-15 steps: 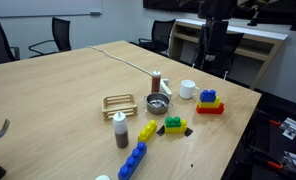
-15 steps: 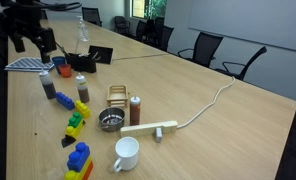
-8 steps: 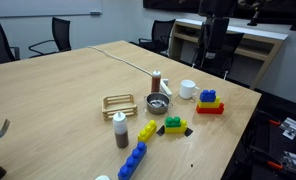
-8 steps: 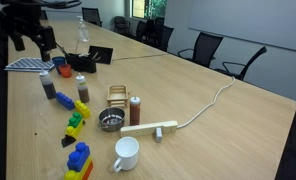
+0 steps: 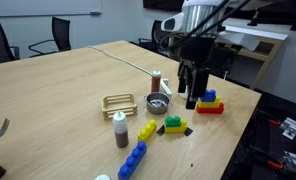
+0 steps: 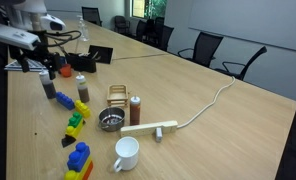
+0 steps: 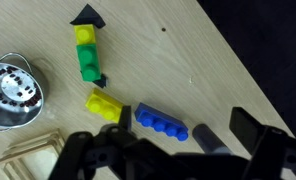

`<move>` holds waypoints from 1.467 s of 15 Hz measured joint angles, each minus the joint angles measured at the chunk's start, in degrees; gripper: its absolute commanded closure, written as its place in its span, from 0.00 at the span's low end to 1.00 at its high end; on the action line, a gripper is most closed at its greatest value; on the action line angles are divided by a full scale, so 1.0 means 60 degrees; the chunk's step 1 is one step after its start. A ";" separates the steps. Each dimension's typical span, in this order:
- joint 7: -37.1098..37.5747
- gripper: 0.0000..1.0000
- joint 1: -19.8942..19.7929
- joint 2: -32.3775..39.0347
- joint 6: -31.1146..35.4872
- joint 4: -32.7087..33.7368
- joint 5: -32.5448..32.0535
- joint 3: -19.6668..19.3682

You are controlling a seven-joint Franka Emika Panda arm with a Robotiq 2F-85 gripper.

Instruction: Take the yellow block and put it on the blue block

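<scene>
The yellow block [image 5: 147, 131] lies on the wooden table between a green block [image 5: 173, 124] and the long blue block [image 5: 134, 160]. In the wrist view the yellow block [image 7: 106, 105] lies just beside one end of the blue block [image 7: 161, 123]. My gripper [image 5: 193, 97] hangs well above the table, over the blocks, and holds nothing. In the wrist view its fingers [image 7: 229, 138] stand apart with the long blue block between them. The gripper also shows in an exterior view [image 6: 50, 67].
A metal strainer [image 5: 158, 103], a wooden rack [image 5: 118, 101], a brown bottle [image 5: 121, 130] and a shaker bottle [image 5: 156, 81] stand close by. A red, yellow and blue block stack [image 5: 210, 102] sits near the table edge. A white cup [image 6: 125, 153] and a cable are further off.
The arm has come lower above the blocks. The blocks have not moved.
</scene>
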 measured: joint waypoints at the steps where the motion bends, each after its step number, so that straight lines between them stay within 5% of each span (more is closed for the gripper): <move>1: -0.0215 0.00 0.0033 0.0400 0.0368 0.0027 -0.0276 0.0067; 4: -0.0403 0.00 0.0044 0.1318 0.1138 0.0218 -0.1123 0.0103; 10: -0.0380 0.00 0.0036 0.1209 0.1112 0.0223 -0.1140 0.0129; 16: -0.0409 0.00 0.0054 0.1645 0.1400 0.0356 -0.2567 0.0130; 22: -0.1708 0.00 0.0048 0.3162 0.2691 0.1191 -0.2939 0.0363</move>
